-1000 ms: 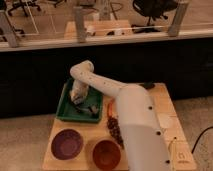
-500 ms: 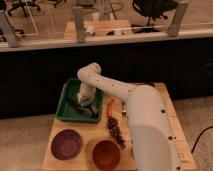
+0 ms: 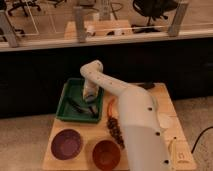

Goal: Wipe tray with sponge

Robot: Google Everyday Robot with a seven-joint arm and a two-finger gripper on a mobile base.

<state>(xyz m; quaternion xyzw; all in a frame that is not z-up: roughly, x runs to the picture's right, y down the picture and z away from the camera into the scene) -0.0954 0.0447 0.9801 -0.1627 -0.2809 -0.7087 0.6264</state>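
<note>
The green tray (image 3: pixel 67 100) lies at the back left of the wooden table. My white arm reaches from the lower right, bends above the tray and points down into it. My gripper (image 3: pixel 89 98) is low inside the tray, at its right half, close to or on the tray floor. Dark shapes (image 3: pixel 80 106) lie on the tray floor just in front of the gripper. I cannot make out the sponge as a separate thing; it may be hidden under the gripper.
A purple bowl (image 3: pixel 66 144) and a brown-orange bowl (image 3: pixel 106 153) stand at the table's front left. A dark pile of small bits (image 3: pixel 116 131) and an orange object (image 3: pixel 110 105) lie right of the tray. A black barrier runs behind the table.
The arm's bend and the gripper have shifted a little to the right inside the tray. The tray and the bowls have stayed in place.
</note>
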